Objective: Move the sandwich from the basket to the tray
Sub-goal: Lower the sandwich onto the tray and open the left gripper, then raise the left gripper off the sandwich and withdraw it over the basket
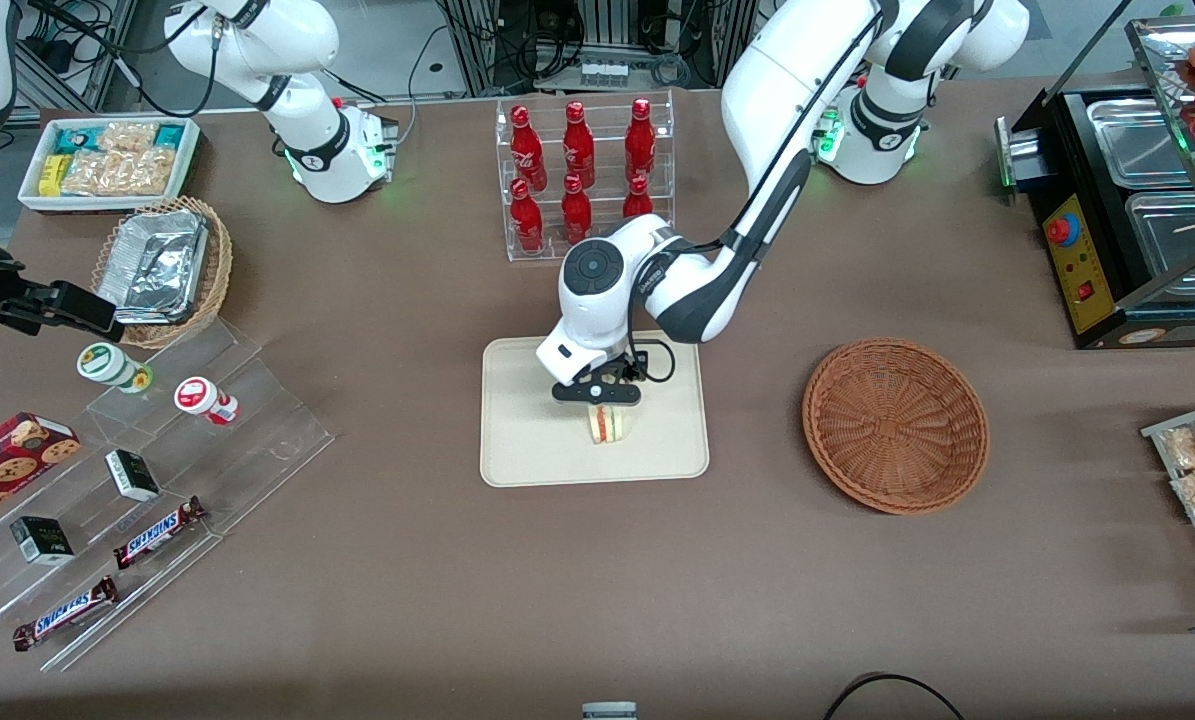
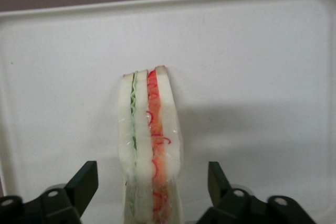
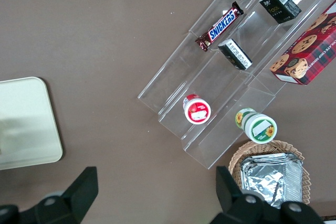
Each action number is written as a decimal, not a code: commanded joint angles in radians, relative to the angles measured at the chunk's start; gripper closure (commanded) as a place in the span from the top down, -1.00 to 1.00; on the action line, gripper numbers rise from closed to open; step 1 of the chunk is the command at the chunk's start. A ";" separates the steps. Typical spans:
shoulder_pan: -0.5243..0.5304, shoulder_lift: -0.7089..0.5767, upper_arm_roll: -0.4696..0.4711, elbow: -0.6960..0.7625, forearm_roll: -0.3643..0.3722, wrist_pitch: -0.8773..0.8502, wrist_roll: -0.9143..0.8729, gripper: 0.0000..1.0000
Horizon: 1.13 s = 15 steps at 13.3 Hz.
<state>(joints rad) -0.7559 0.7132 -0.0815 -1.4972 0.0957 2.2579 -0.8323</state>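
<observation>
One pale sandwich (image 2: 149, 140), red-and-green striped, stands on tray (image 2: 262, 77) beneath spread gripper (image 2: 152, 187).

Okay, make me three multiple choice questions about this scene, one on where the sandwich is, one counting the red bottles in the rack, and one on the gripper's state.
1. Where is the sandwich?
A. in the basket
B. on the tray
C. on the bare table

2. How many red bottles stand in the clear rack?
A. four
B. six
C. eight

3. What is the gripper doing?
A. open, fingers either side of the sandwich
B. shut on a bottle
C. shut inside the basket

Answers: B, cream tray lies under it and the basket is empty; B, two rows of three; A, the wrist view shows gaps beside the sandwich.
</observation>
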 commanded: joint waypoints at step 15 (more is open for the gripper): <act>0.417 -0.535 0.014 -0.089 -0.082 -0.517 0.301 1.00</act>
<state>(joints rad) -0.3808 0.2679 -0.0561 -1.4923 0.0337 1.7446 -0.5865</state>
